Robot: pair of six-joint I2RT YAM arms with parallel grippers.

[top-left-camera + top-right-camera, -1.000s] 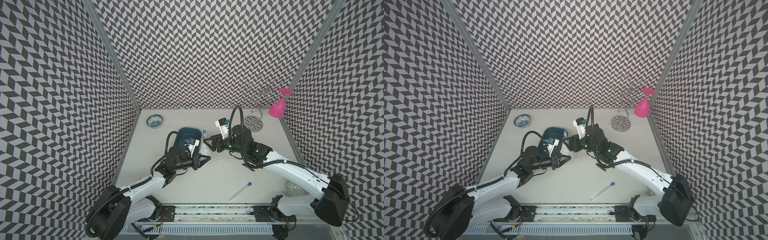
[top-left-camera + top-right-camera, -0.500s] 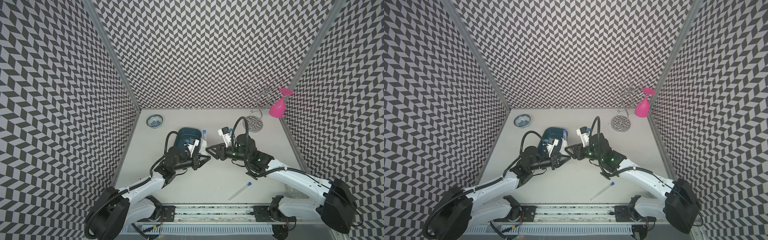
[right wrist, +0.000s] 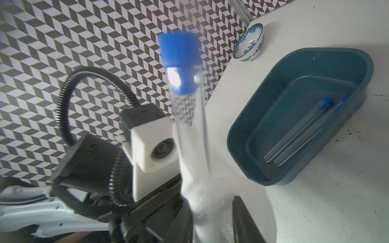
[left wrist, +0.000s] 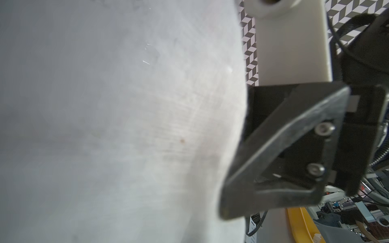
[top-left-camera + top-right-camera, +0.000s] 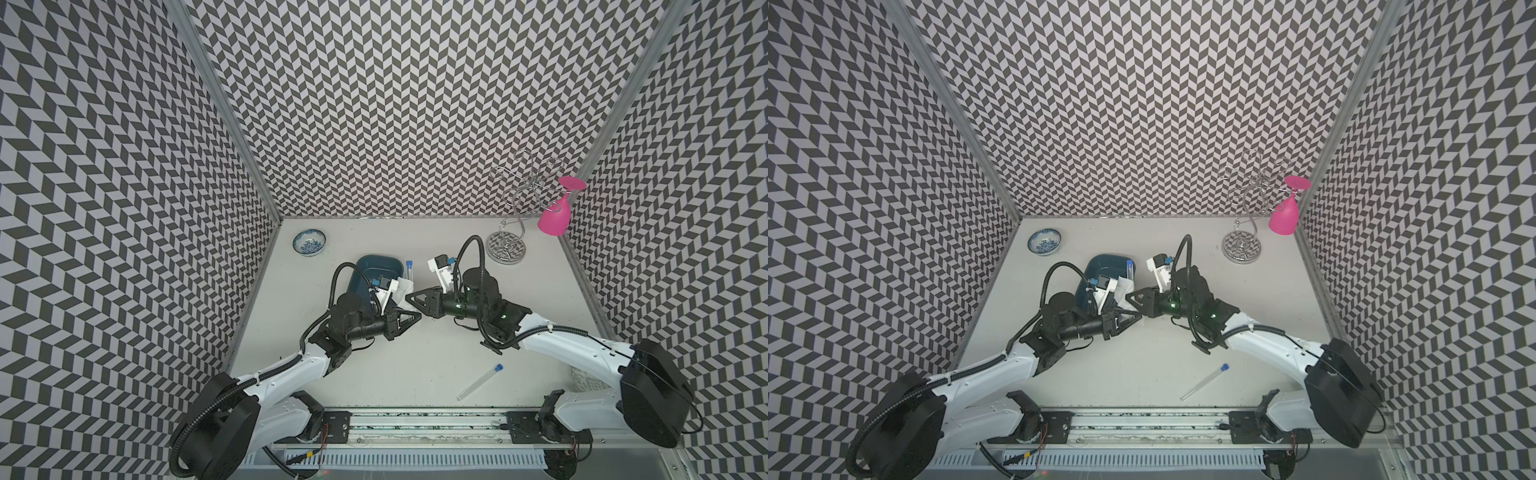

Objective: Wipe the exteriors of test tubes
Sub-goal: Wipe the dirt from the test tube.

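upright test tube (image 3: 187, 109): stands cap-up in the air above the desk (image 5: 415, 365), between the two arms. Held vertical, presumably so that its whole length is open to a stroke of cloth.
wipe (image 3: 197, 181): a white sheet wrapped round the tube's lower part, rising from the left tips. It fills most of the left wrist view.
left end effector (image 5: 417, 319): pressed together at the tube's base, serving as the anchor. The wipe hides whether the pads meet glass or cloth.
right end effector (image 5: 409, 298): jaws stand on either side of the wrapped section, partly narrowed. Whether they touch the cloth cannot be told.
basin (image 3: 236, 151): dark blue, just behind the left arm.
two capped tubes (image 3: 296, 131): lie side by side in the basin, probably awaiting their turn.
fourth tube (image 5: 478, 383): lies alone on the desk near the front rail, well apart from the basin. Judged to be set aside as finished.
step in hand: probably taking hold of the wrapped tube so the cloth can be drawn along the glass.
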